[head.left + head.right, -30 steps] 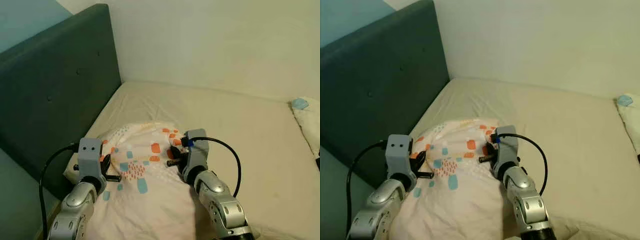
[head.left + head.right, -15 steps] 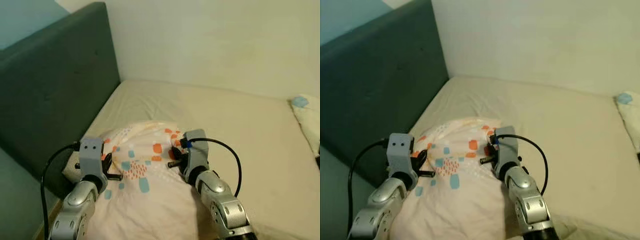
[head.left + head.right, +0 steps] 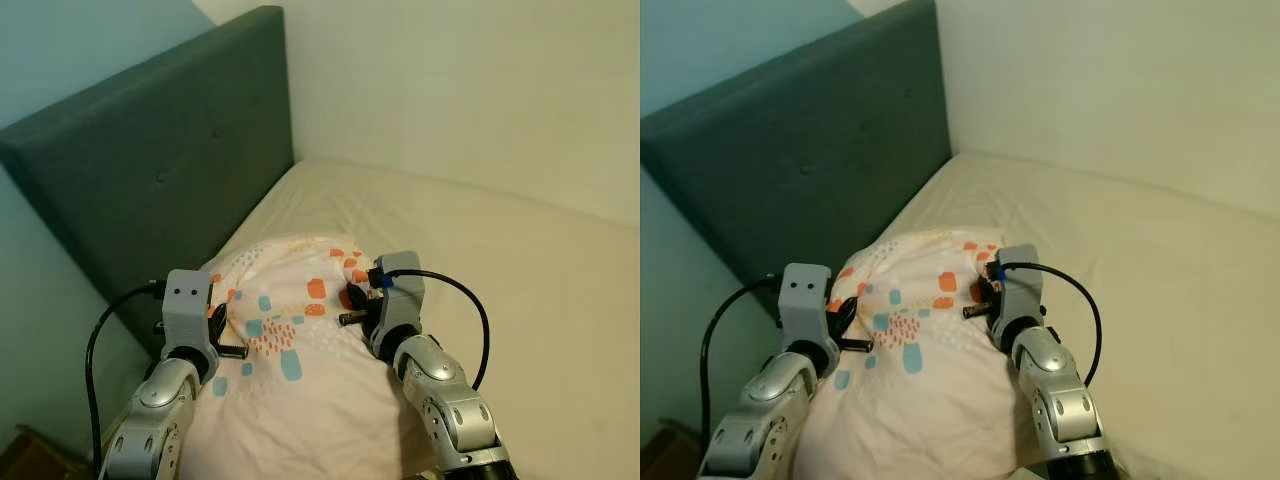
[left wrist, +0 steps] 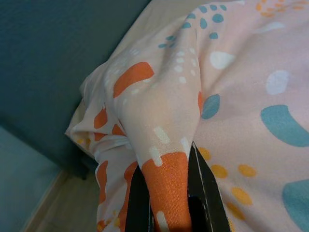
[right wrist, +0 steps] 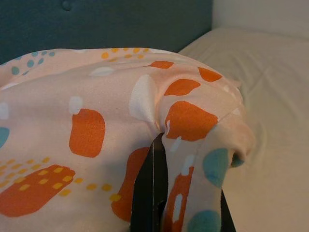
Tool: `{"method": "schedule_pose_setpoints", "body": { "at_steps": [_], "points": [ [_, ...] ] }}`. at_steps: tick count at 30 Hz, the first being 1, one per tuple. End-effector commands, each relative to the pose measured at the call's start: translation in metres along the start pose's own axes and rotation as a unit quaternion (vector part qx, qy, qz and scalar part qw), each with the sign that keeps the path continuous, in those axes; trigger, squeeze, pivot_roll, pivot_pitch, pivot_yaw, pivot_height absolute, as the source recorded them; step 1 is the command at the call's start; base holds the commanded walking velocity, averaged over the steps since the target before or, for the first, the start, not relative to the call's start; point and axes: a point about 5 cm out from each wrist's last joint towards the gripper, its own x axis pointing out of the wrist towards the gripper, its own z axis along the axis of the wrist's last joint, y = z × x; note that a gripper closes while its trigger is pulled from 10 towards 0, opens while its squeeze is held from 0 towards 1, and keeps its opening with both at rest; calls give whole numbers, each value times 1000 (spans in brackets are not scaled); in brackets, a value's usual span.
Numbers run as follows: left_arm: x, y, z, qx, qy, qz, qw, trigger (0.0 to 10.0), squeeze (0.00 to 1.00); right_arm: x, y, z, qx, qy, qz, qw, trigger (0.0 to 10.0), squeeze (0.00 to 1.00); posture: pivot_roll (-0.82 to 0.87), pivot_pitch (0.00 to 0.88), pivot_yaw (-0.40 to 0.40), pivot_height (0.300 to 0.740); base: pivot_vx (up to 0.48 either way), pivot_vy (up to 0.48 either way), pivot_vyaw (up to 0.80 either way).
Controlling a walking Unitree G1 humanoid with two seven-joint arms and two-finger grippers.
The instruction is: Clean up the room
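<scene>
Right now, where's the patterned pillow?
The pillow is held up over the mattress just below the headboard, straight ahead in the eye views, pinched between the left gripper and right gripper.

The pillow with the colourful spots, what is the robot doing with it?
The robot is holding a spotty pillow over the bed, close to the dark headboard. Its left tool pinches one corner and its right tool pinches the other, each shut on a fold of the cloth. The pillow sits between the two arms, near the head of the mattress.
</scene>
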Motion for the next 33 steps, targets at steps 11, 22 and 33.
{"method": "schedule_pose_setpoints", "body": {
  "at_steps": [11, 22, 33],
  "points": [
    [0, 12, 14, 31, -29, 33, 999, 10000, 0, -3, -15, 16, -2, -49, -37, 998, 10000, 0, -79, 77, 18, 740, 0, 0, 800],
    [0, 8, 14, 23, -30, 18, 999, 10000, 0, -3, -16, 17, 6, -53, -40, 998, 10000, 0, -79, 67, 20, 740, 0, 0, 800],
    [3, 1, 16, 15, -34, -10, 999, 10000, 0, -10, -41, 18, -8, -75, -143, 987, 10000, 0, -88, 66, 28, 740, 0, 0, 481]
  ]
}}
